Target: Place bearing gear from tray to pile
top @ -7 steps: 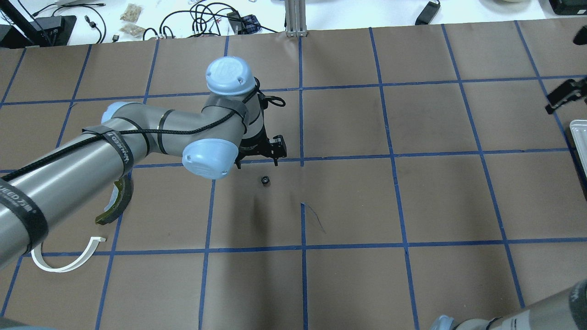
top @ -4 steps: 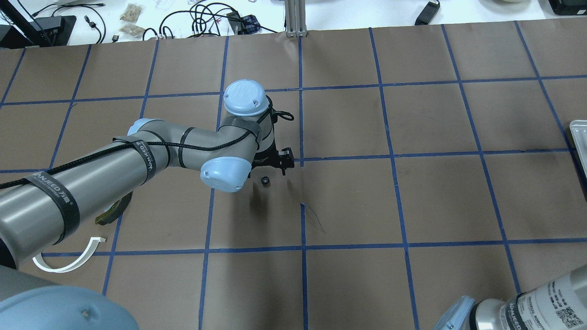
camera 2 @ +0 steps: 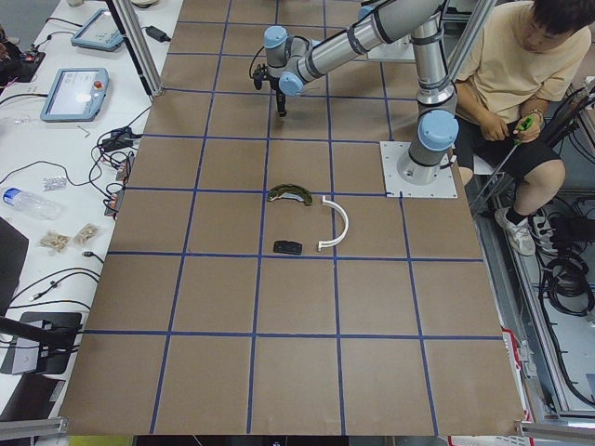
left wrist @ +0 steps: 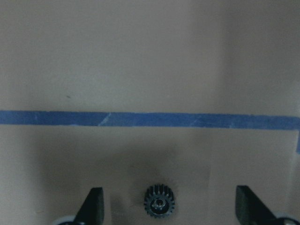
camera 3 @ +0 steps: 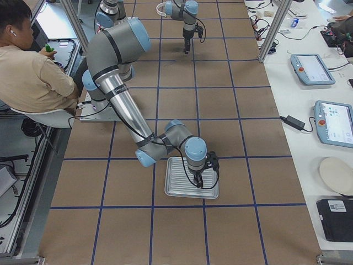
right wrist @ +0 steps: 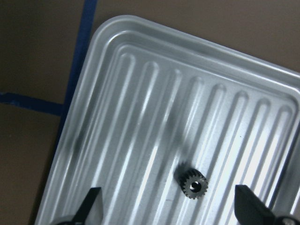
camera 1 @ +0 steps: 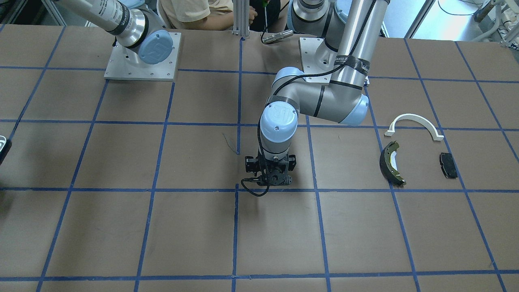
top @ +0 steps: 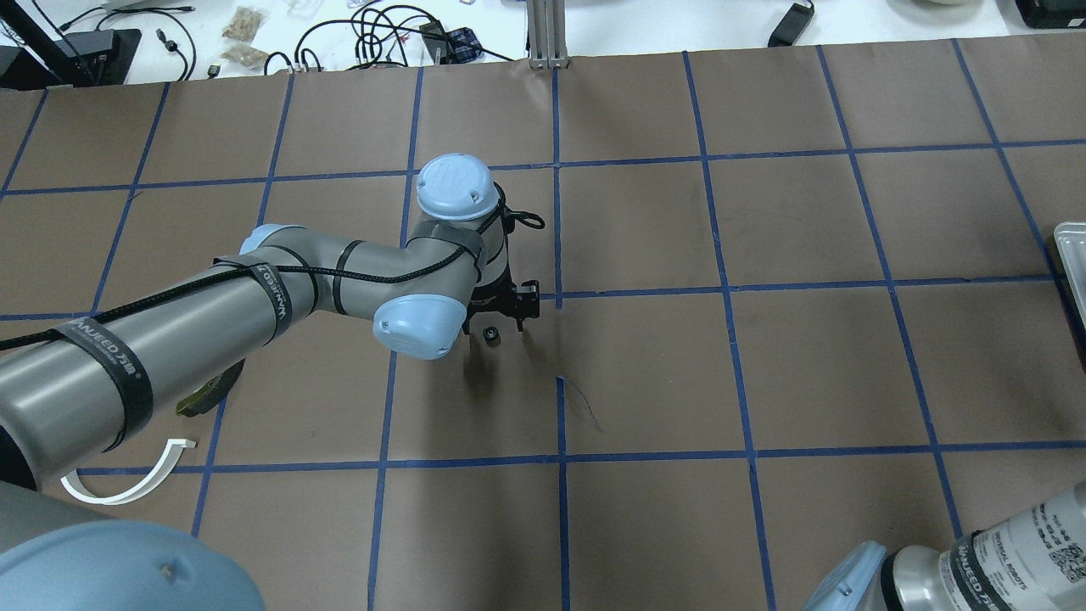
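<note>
A small black bearing gear (top: 490, 336) lies on the brown table at its middle, and shows in the left wrist view (left wrist: 159, 200). My left gripper (top: 496, 325) is open and low over it, fingers (left wrist: 93, 206) on either side, not touching. A second black gear (right wrist: 192, 183) lies on the ribbed metal tray (right wrist: 140, 117). My right gripper (right wrist: 169, 208) is open above that tray (camera 3: 176, 193). The pile lies at the left: a white half-ring arch (camera 1: 413, 121), a dark brake shoe (camera 1: 391, 162) and a black pad (camera 1: 448, 165).
The tray's corner (top: 1071, 250) shows at the overhead view's right edge. My left forearm (top: 170, 339) covers part of the brake shoe (top: 208, 392) from above. A person (camera 2: 521, 65) sits behind the robot bases. Cables and tablets lie beyond the table's far edge.
My left gripper has come down and forward, so the table gear now lies between its fingers. My right gripper has left the overhead view's right edge.
</note>
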Controlling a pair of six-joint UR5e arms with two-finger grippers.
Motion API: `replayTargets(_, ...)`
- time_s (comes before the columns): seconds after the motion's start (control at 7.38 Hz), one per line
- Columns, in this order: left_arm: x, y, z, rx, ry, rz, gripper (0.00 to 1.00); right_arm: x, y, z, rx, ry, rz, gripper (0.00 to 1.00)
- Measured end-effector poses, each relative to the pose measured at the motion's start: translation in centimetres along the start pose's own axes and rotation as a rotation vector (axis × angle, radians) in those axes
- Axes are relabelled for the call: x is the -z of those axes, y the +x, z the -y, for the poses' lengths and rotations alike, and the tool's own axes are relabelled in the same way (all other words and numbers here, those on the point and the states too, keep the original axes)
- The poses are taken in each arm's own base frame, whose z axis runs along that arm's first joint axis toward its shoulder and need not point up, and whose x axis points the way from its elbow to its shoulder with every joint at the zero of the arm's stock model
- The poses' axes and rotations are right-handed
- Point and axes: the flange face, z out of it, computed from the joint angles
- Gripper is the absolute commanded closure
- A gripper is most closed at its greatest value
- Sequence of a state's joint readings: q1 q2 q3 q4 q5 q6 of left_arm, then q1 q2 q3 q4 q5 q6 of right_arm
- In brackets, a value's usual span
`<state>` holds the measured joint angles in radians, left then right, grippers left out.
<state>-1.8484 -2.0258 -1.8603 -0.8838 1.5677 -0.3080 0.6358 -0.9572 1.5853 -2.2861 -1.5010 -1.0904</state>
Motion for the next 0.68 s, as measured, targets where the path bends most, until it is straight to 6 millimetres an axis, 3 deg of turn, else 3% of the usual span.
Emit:
replayTargets(0.54, 0.14, -0.08, 0.04, -0.001, 0.001, -0.001, 1.00, -1.24, 0.35, -0.18, -0.037, -0.023, 0.004, 0.51)
replayTargets(0.68, 0.96, -0.29, 0.38, 0.004, 0.016, -0.004, 1.00, -1.28, 0.35, -0.20, -0.039, -0.025, 0.004, 0.61)
